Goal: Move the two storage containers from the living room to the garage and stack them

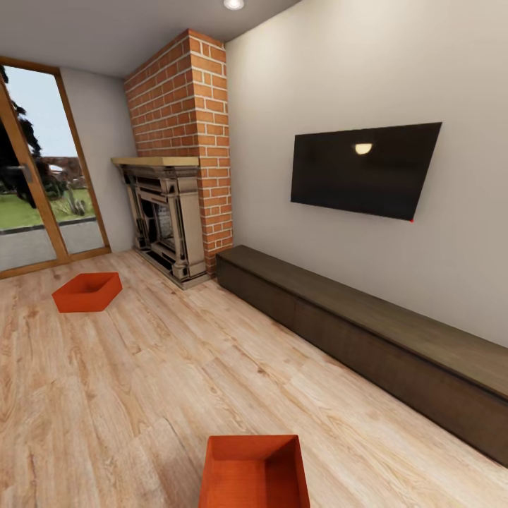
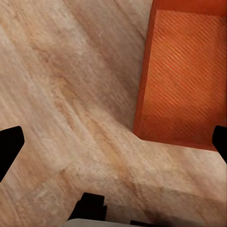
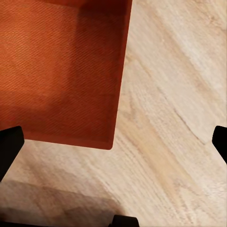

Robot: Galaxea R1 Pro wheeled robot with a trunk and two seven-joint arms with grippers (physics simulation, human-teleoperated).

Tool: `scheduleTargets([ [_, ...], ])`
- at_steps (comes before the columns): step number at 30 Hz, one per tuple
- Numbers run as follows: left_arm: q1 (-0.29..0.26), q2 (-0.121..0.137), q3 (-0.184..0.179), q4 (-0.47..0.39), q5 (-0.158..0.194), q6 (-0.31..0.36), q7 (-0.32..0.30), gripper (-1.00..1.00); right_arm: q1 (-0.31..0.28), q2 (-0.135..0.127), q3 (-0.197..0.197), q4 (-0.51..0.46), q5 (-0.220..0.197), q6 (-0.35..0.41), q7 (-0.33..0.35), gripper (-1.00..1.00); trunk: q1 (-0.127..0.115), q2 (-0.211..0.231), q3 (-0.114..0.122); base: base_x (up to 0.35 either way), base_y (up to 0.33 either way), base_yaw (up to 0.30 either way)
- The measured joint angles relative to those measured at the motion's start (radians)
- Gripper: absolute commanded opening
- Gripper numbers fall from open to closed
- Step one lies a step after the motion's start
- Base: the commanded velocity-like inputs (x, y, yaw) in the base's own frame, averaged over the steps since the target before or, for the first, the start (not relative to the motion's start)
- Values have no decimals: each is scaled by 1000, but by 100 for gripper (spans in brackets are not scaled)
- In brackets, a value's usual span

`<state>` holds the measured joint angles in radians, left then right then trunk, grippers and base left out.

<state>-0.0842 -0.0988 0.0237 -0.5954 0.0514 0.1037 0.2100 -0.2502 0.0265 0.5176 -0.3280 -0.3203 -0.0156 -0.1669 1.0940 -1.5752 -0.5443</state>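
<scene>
Both tools, left (image 2: 113, 142) and right (image 3: 113, 142), hang wide open above the near bin (image 1: 255, 471); lower one onto each side wall. Far bin (image 1: 87, 291) sits left of the fireplace (image 1: 168, 220)

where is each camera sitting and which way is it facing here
Head view: on the robot's head, facing forward and down across the living room: brick fireplace, TV, low cabinet, far bin and near bin on the wood floor.
Left wrist view: near the left gripper, facing down at floor and a bin corner; dark fingertips at both edges, wide apart.
Right wrist view: near the right gripper, likewise facing down, fingertips apart.
Shared: both wrist views catch an orange bin, likely the near bin.
</scene>
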Motion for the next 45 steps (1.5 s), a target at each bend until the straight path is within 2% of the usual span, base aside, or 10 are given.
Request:
scheduleTargets([
  [7,0,1,-1,1,0,0,-1,100,0,0,0,-8,-1,2,-6,100,27,-49,-23,0,0,14],
  [29,0,1,-1,-2,0,0,-1,100,1,0,0,-14,-2,2,-8,100,111,-203,-124,0,0,76],
  [37,0,1,-1,-2,0,-1,-1,100,1,0,0,-14,-1,-1,-10,100,111,-203,-131,0,0,25],
  [45,0,1,-1,-2,0,-1,-1,100,1,1,0,-14,-10,0,-55,100,111,-203,-131,0,0,-195],
])
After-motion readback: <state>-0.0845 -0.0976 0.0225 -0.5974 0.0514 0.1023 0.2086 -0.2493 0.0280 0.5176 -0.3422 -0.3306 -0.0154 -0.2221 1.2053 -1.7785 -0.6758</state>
